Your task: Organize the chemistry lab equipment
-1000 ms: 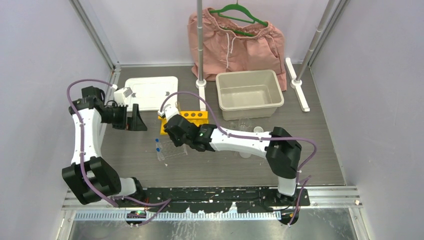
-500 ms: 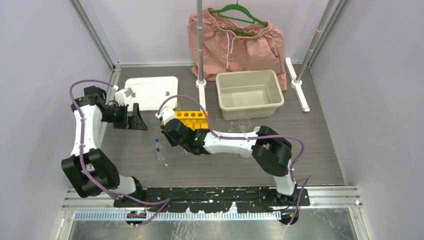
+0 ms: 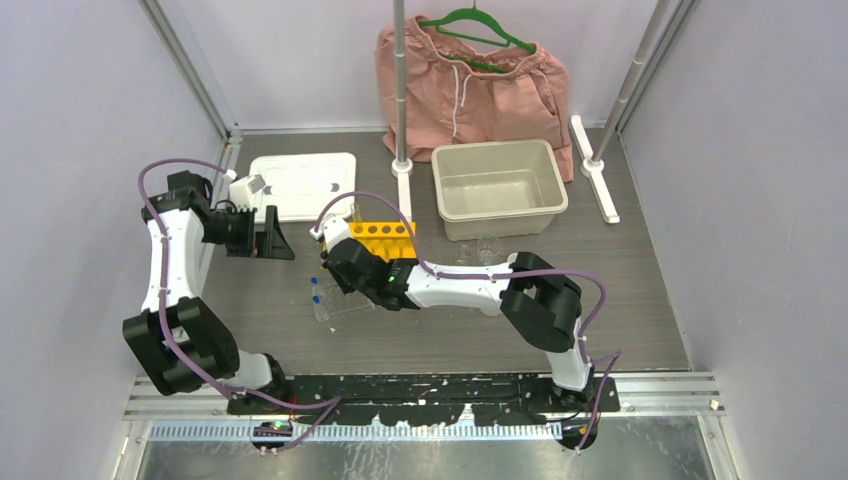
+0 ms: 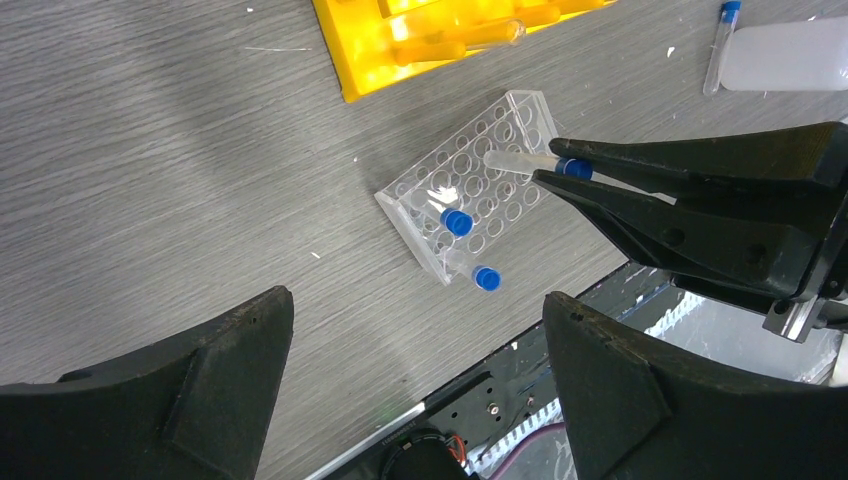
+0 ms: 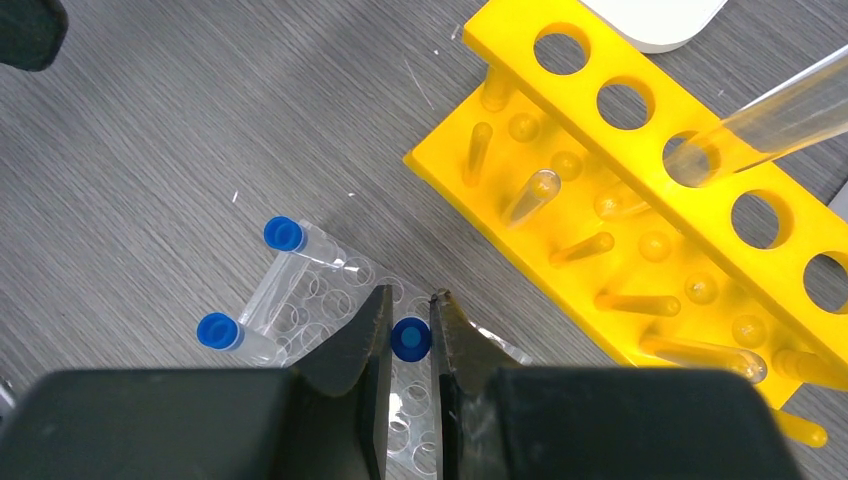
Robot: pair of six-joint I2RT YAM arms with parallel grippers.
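You are clamping the right gripper (image 5: 410, 338) on the blue cap of a small clear plastic tube (image 4: 520, 159), holding it just over the clear plastic holed tray (image 4: 497, 127). Two more blue-capped tubes (image 4: 457, 221) are sitting at the tray's end. I judge you are loading tubes into the tray. The next move is calling for lining this tube over a free hole, lowering it and letting go. Your left gripper (image 4: 417, 298) is hanging wide apart, holding nothing. The yellow holed test-tube rack (image 5: 592, 78) is sitting just beside the tray. Everything is resting on a grey wood-grain tabletop (image 3: 640, 300) inside pale lilac walls, with pink shorts (image 3: 470, 95) hanging at the back.
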